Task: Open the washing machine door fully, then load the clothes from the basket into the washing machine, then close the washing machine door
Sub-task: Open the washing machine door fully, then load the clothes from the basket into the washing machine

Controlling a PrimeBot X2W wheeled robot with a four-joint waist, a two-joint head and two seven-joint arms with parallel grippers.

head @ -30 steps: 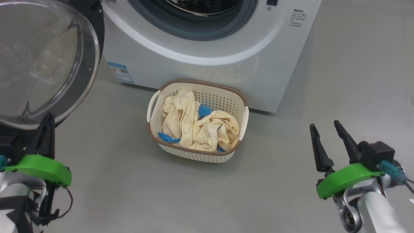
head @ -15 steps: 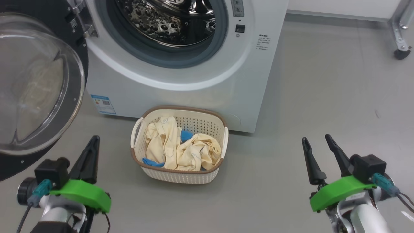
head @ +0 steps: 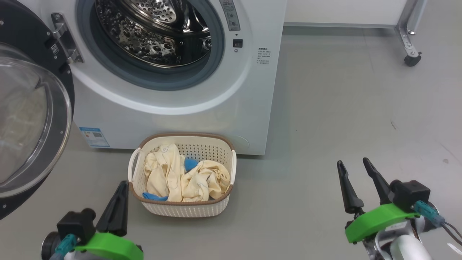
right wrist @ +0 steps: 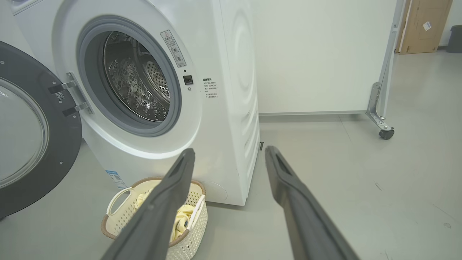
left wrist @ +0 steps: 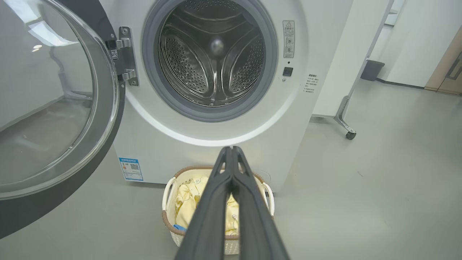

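Since the black-rimmed round glass door [head: 25, 119] hangs open at nine o'clock, we judge loading next: the closed, empty left gripper [head: 122, 187] or spread-apart right gripper [head: 352, 161] must reach the pale yellow clothes [head: 173, 180] in the cream perforated basket [head: 180, 210].

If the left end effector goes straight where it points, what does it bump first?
Probably the washing machine, its white front just below the round opening. The left end effector looks aimed over the basket, though depth is unclear.
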